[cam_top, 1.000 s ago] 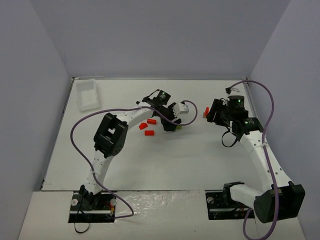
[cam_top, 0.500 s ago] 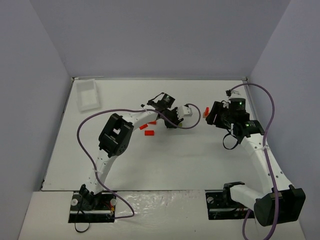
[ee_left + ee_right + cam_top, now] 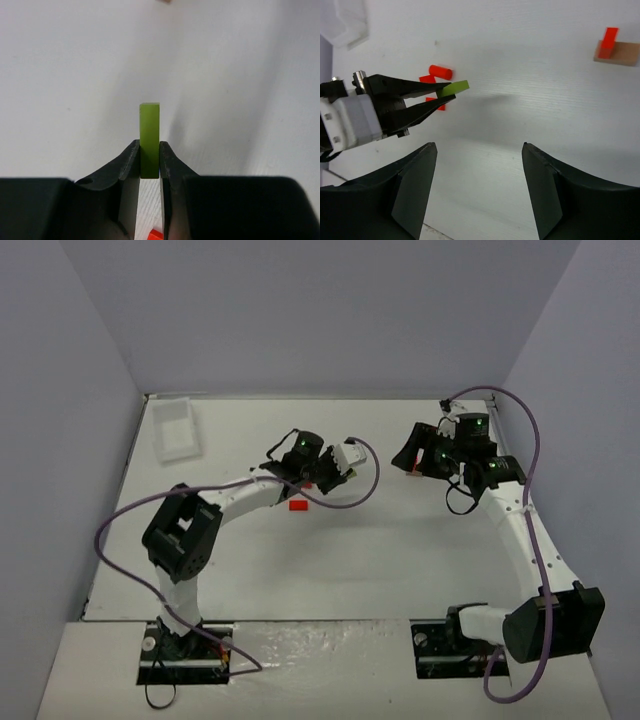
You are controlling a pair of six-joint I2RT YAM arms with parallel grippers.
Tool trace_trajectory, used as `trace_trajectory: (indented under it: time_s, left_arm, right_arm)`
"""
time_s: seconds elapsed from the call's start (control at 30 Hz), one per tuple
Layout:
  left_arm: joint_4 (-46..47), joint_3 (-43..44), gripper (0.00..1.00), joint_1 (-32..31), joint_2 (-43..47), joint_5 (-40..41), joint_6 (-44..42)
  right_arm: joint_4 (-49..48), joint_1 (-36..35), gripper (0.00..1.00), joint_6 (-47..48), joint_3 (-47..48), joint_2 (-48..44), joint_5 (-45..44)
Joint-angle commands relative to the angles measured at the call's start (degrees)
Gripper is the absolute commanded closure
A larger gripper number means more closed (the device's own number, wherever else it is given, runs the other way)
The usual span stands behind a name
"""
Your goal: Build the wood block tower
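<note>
- The left arm [image 3: 185,540] has swung its elbow back toward the near left of the table [image 3: 300,580], and its wrist sits higher and further left than a second ago
- Loose red blocks [image 3: 440,71] lie on the table under and just behind that wrist; from above one shows whole and a second in part, the rest is covered by the arm
- The left gripper [image 3: 149,150], a second ago open and down over the stick [image 3: 149,125], has now closed on it; the jaws are narrow and pinch the stick's lower part by its flat sides, with most of its length standing out past the tips
- The right wrist view shows the stick clear of the table, with its shadow cast to one side, so I judge the pick done and the carry to the tower as the step in hand
- The right gripper [image 3: 479,150] has pulled back a little toward the far side and spread its jaws; they stand wide with nothing between them
- The tower so far is a tan base [image 3: 622,54] with one red piece [image 3: 608,39] upright on it, well apart from the stick, on the right of the table near the right gripper
- The tray [image 3: 175,430] rests unmoved at the far left corner
</note>
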State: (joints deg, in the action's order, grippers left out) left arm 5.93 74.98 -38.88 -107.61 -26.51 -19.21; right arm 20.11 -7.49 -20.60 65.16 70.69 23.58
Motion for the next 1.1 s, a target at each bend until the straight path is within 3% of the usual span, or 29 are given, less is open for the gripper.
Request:
trace_trajectory:
  time_s: [0.0,0.27,0.77,0.93,1.07]
  left_arm:
    - [21.67,-4.84,1.00,0.28,9.06,1.50,11.36]
    - [32.25,-9.58,1.00,-0.13,14.13,0.02,18.55]
    - [32.63,-11.22,1.00,-2.15,17.67,-2.56,18.68]
    - [33.66,-12.46,0.99,-2.16,18.81,-2.32,20.16]
    - [33.71,-12.55,0.99,-2.08,18.61,-2.39,20.35]
  right_arm:
    - [-2.96,0.03,0.31,0.00,7.64,5.95,13.37]
    - [-2.98,-1.91,0.25,2.60,14.90,12.65,21.44]
    - [-3.23,-8.61,0.26,5.60,18.54,17.86,16.00]
    - [-3.24,-8.68,0.31,5.91,19.04,18.84,16.31]
    - [-3.32,-8.77,0.41,6.30,18.93,18.72,16.64]
